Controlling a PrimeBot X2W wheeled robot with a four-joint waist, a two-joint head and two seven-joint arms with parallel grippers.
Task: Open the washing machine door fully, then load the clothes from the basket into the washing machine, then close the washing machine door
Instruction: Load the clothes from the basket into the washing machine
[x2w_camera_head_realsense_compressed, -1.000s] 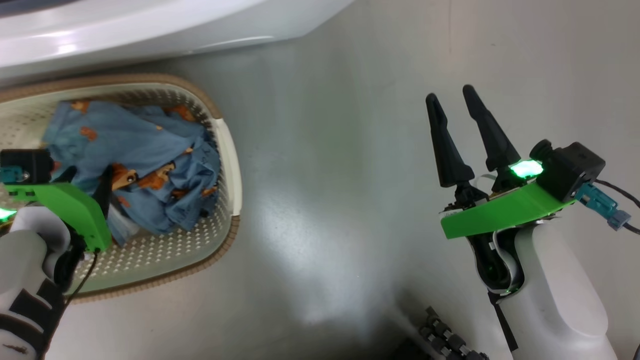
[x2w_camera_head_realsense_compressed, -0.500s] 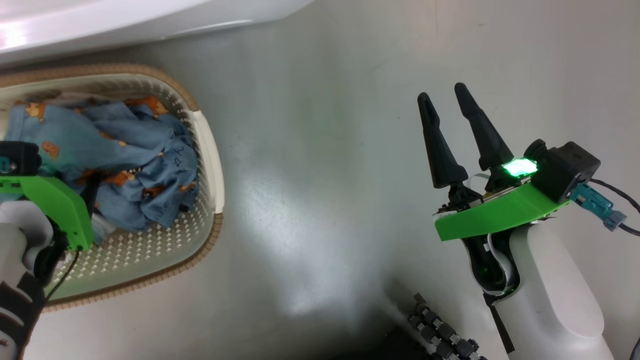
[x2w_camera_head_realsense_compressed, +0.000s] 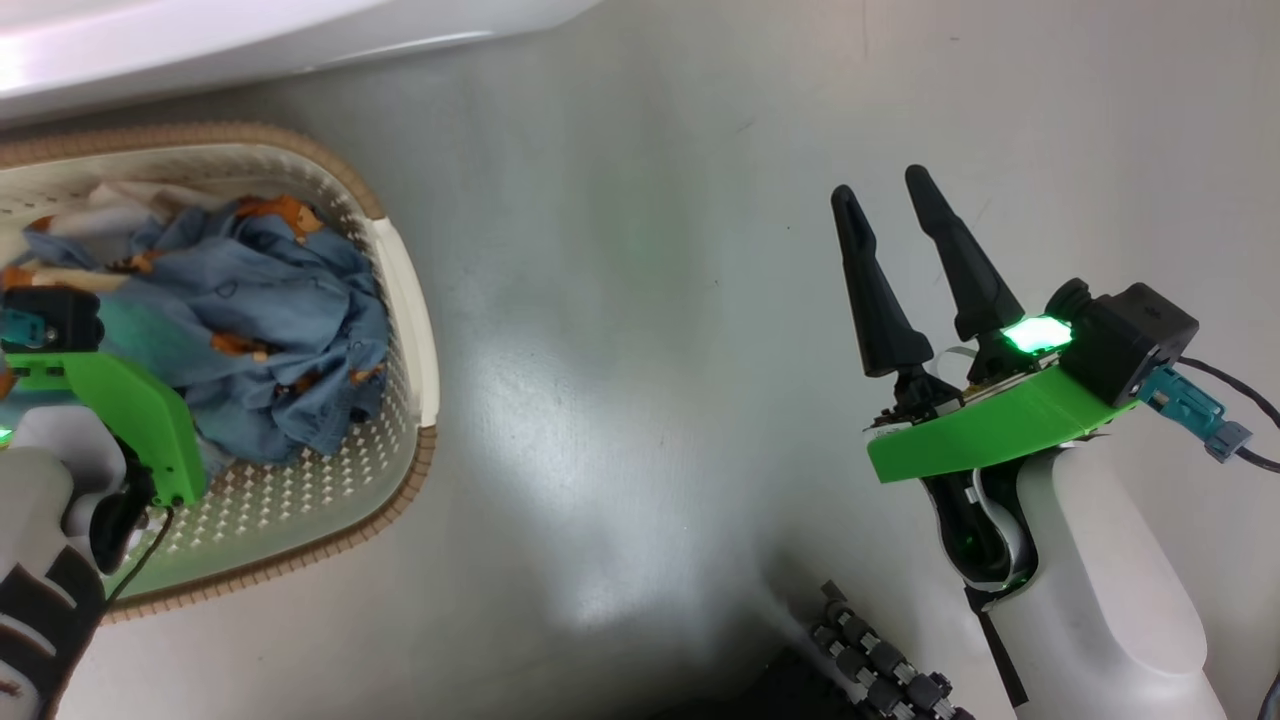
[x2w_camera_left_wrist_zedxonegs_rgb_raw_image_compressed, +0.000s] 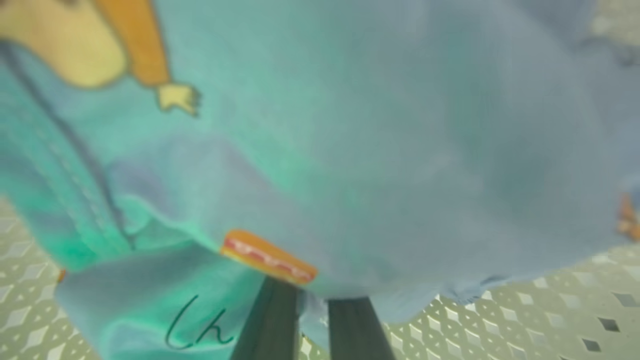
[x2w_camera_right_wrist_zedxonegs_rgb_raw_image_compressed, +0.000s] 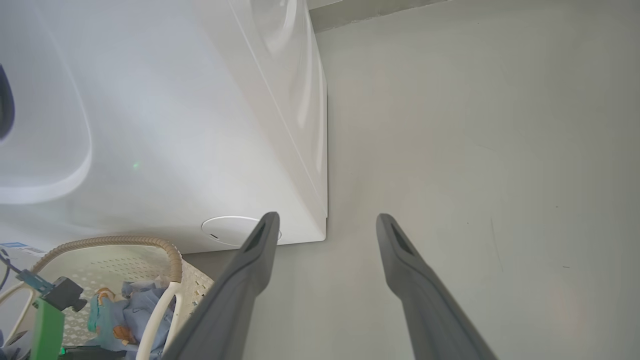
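The clothes (x2w_camera_head_realsense_compressed: 260, 310), light blue fabric with orange-brown figures, lie bunched in the cream basket (x2w_camera_head_realsense_compressed: 408, 300) at the left of the head view. My left gripper (x2w_camera_left_wrist_zedxonegs_rgb_raw_image_compressed: 312, 302) reaches down into the bundle. Its two fingers stand close together, shut on a fold of the clothes (x2w_camera_left_wrist_zedxonegs_rgb_raw_image_compressed: 350, 150), and their tips are hidden under the fabric. My right gripper (x2w_camera_head_realsense_compressed: 878, 182) hangs open over bare floor at the right, holding nothing. The white washing machine (x2w_camera_head_realsense_compressed: 250, 40) runs along the top, just behind the basket. The washing machine door is partly in view at the left of my right wrist view.
Grey floor (x2w_camera_head_realsense_compressed: 620, 300) lies between the basket and my right arm. The washer's front corner (x2w_camera_right_wrist_zedxonegs_rgb_raw_image_compressed: 320, 220) and a round white cap (x2w_camera_right_wrist_zedxonegs_rgb_raw_image_compressed: 225, 229) sit low beside the basket (x2w_camera_right_wrist_zedxonegs_rgb_raw_image_compressed: 172, 255). A dark roller of my base (x2w_camera_head_realsense_compressed: 880, 670) is at the bottom.
The head camera has shifted, sliding the basket leftwards in the picture. My left gripper has shut on the clothes, and the bundle is now gathered and bunched up. The right arm holds still.
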